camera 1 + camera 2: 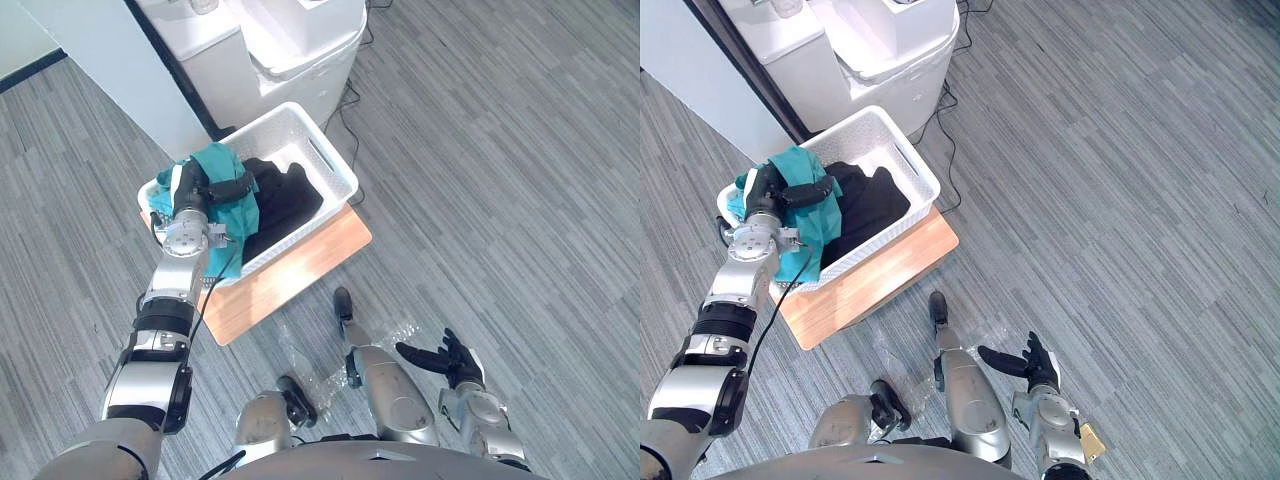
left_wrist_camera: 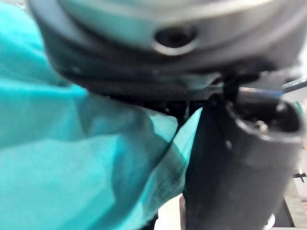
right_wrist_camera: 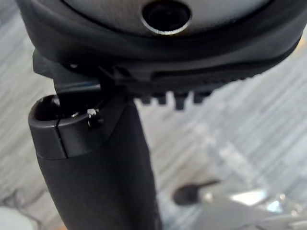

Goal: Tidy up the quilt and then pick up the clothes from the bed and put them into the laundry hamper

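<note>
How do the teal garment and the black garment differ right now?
The teal garment spills over the hamper rim; the black garment lies wholly inside. The left hand rests on the teal garment, beside the black garment. Both are crumpled in the hamper.

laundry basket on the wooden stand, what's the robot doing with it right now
The robot's left hand reaches into the white laundry basket and is in among a teal garment bunched over the basket's corner nearest that arm. Whether it grips the cloth cannot be told. A black garment lies in the basket beside it. The basket sits on a small wooden stand on the grey floor. The right hand hangs low, fingers relaxed, holding nothing.
</note>
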Robot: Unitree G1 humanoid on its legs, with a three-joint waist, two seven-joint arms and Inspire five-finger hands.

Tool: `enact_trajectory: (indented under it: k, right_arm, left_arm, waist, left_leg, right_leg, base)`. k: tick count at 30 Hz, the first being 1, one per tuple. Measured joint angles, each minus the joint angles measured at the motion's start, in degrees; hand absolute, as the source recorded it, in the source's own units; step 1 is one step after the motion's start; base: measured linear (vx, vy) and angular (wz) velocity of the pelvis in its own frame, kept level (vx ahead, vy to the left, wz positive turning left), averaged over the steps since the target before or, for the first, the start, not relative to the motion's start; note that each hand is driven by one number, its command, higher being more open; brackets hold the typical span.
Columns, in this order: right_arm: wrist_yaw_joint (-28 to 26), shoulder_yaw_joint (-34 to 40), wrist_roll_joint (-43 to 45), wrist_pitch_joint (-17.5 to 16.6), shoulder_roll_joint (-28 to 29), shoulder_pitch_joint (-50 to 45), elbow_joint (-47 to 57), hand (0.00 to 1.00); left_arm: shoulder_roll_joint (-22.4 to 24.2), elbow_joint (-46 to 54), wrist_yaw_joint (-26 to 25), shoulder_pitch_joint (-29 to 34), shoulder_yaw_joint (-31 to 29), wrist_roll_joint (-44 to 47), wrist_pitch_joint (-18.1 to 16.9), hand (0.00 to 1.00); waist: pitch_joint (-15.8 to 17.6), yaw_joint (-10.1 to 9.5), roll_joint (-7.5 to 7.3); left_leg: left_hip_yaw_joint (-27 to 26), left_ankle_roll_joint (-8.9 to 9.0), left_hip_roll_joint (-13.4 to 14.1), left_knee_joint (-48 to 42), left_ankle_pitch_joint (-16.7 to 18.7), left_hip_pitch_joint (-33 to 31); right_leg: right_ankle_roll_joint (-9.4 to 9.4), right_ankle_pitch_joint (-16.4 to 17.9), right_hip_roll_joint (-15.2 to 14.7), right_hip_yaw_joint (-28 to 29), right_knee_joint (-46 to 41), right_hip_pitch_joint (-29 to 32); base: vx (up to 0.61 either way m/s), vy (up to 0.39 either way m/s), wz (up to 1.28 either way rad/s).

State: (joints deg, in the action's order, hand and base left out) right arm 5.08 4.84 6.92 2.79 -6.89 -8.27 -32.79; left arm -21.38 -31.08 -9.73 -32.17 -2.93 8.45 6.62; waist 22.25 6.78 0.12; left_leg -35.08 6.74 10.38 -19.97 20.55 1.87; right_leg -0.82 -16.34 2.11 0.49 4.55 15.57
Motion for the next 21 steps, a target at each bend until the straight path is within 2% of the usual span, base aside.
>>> enact_trajectory:
  k: [6,8,16,18,21]
  right_arm:
    - [-0.9,-1.1,0.3,-1.1,0.0,-0.7,-0.2,1.00]
    - [-1.0,-1.1,0.2,-1.4,0.0,-1.3,-0.4,1.00]
    - [-3.1,1.6,0.1,-2.3,0.9,-2.1,-6.4,1.00]
    - [-3.9,3.2,-0.8,-2.3,0.8,-2.1,-9.6,1.00]
    - [-4.2,4.3,-2.5,-2.2,0.2,-2.1,-12.0,1.00]
  left_arm:
    - [0.0,-0.1,0.0,0.3,-0.4,5.3,1.0,1.00]
    - [0.0,0.1,1.6,1.3,-1.3,7.3,0.9,1.00]
    - [0.0,11.7,6.9,12.3,-8.9,7.0,0.3,1.00]
    - [-1.1,13.3,8.7,15.1,-11.3,7.1,1.3,1.00]
    - [-4.3,14.0,9.9,17.0,-12.9,7.7,2.9,1.00]
  waist:
    - [0.0,-0.08,0.01]
    - [0.0,-0.14,0.00]
    - [-0.9,-0.23,0.35]
    - [-4.4,-0.50,1.14]
    - [-7.1,-1.35,2.46]
  left_leg:
    - [-0.5,-0.18,0.2,0.0,0.1,1.8]
    - [-0.3,-0.24,0.3,0.2,0.2,3.3]
    - [1.9,0.21,-0.1,3.2,-0.9,8.4]
    - [3.3,0.42,-0.5,5.3,-2.0,9.1]
    - [4.1,0.56,-1.0,8.2,-3.3,11.8]
  right_leg:
    - [-0.26,0.2,0.3,0.0,0.0,-1.7]
    - [-0.52,0.5,0.3,-0.2,0.0,-3.4]
    - [-0.87,1.0,0.3,-2.0,0.1,-8.4]
    - [-0.88,1.6,0.1,-3.2,0.1,-8.9]
    - [-0.80,2.4,0.1,-3.9,0.4,-10.9]
  base:
    - [0.01,0.055,0.00]
    - [-0.02,0.053,0.06]
    - [0.01,0.010,0.13]
    - [0.05,-0.003,0.29]
    - [0.05,0.027,0.21]
